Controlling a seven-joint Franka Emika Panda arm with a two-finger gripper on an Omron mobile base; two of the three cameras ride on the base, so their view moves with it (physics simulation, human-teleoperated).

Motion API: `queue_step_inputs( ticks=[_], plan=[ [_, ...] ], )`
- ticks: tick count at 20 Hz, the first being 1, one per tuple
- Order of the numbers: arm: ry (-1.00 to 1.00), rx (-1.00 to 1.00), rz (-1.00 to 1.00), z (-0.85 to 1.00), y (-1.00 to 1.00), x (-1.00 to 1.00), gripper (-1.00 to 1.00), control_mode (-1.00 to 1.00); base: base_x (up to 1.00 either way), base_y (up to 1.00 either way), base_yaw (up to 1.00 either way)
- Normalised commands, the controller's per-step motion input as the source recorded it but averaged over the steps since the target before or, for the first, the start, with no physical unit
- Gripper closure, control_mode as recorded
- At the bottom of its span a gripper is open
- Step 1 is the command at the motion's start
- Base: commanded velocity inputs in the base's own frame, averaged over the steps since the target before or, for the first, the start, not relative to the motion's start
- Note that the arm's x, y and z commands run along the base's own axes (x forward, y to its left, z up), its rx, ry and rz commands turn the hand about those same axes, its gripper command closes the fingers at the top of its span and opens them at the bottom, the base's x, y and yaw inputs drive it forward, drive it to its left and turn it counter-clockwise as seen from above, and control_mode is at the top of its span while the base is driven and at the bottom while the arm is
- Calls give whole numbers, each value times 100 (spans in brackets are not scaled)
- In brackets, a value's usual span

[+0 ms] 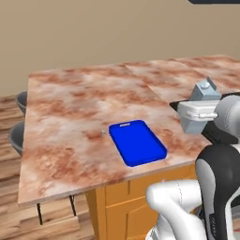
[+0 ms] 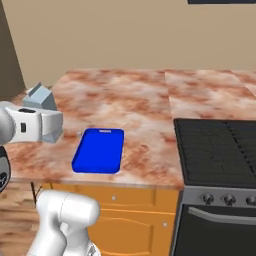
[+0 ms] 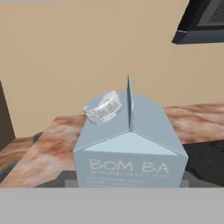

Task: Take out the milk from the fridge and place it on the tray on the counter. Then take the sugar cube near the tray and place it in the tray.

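Your end effector (image 1: 199, 123) is clamped on the milk (image 1: 202, 101), its white hand wrapped around the carton's lower body, so the jaws stand wide only because the carton fills them. In the left base view you see the pale blue-grey carton sticking up out of the hand, gabled top uppermost and roughly upright, held in the air above the near right part of the tabletop (image 1: 70, 112). In the right base view the same carton (image 2: 44, 107) rides at the left, above the near left corner of the slab, with the hand (image 2: 42, 125) across its front. Through the hand view you look straight at the carton's face (image 3: 129, 151): pale lettering low on the front, the folded ridge running up the middle, and a round ribbed cap (image 3: 103, 106) on the left slope of the gable.

Moving outward, the tray (image 1: 137, 142) lies flat on the tabletop, to the left of the held carton and lower, well apart from it. Its slot handle sits at the far end, and nothing lies in it. Just beside the tray's far left corner you can pick out the sugar cube (image 1: 103, 132), a tiny pale speck resting on the stone, apart from the rim.

Farther right in the right base view, a dark stove (image 2: 217, 145) adjoins the slab, with knobs along its front.
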Motion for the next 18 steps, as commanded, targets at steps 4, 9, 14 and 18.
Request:
queue_step_inputs(
  ticks=[4,9,14,18],
  plan=[
    [0,0,0,0,0,0,100,100,28,-42,1],
    [0,0,0,0,0,0,100,100,57,39,0],
    [0,0,0,0,0,0,100,100,29,53,0],
    [0,0,0,0,0,0,100,100,10,14,5]
  ],
)
